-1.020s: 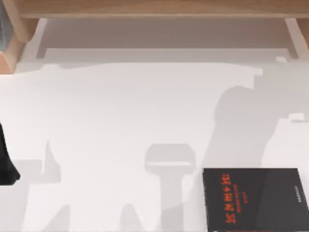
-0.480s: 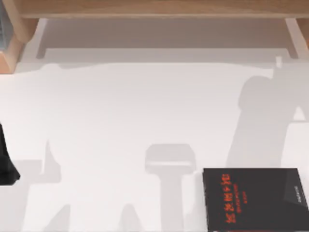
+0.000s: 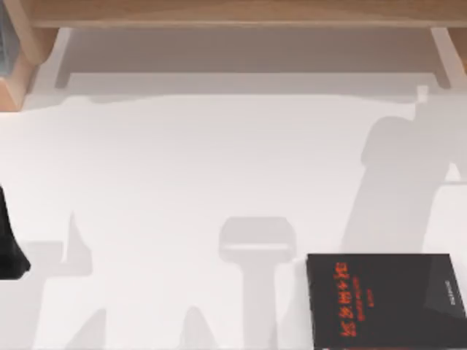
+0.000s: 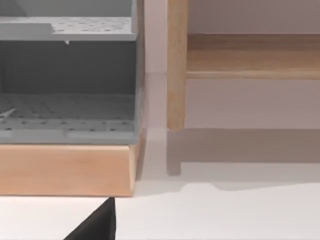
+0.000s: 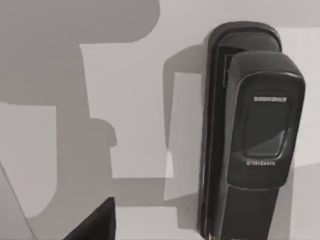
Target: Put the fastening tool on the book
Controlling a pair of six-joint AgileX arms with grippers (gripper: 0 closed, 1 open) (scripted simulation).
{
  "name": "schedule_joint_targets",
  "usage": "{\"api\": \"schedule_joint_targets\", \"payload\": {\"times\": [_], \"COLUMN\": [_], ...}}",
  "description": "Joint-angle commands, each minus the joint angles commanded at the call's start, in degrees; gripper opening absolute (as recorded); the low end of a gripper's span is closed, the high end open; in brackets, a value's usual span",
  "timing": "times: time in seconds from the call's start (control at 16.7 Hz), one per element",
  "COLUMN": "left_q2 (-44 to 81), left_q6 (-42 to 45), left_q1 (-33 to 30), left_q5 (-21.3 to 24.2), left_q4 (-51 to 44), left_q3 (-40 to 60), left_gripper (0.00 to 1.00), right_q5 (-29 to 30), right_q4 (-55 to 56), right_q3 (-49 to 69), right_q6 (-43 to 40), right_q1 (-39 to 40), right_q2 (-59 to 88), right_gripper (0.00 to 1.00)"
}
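Top view: book (image 3: pixel 387 300) lies flat at the table's (image 3: pixel 219 168) near right, nothing on it. Left wrist view: wooden shelf (image 4: pixel 65 170). Right wrist view: black stapler (image 5: pixel 250 130) on the table, ungrasped; finger state cannot be told. Pickup and placing remain.

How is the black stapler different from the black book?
The stapler is long, narrow and bulky with a rounded top, while the book is wide, flat and rectangular. The book carries red-orange lettering along one side; the stapler has only small pale lettering on its top. Both are black, and both lie on the white table.
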Motion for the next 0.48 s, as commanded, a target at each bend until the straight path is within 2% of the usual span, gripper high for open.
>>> {"api": "schedule_joint_targets", "payload": {"times": [0.48], "left_q2": [0.00], "left_q6": [0.00], "left_q1": [0.00], "left_q5": [0.00], "left_q4": [0.00], "left_q3": [0.00], "left_gripper": [1.00], "right_q5": [0.21], "right_q4": [6.97], "right_q3": [-6.52], "right_q6": [0.20], "right_q1": [-0.02], "right_q2": [0.55], "right_gripper": [1.00]}}
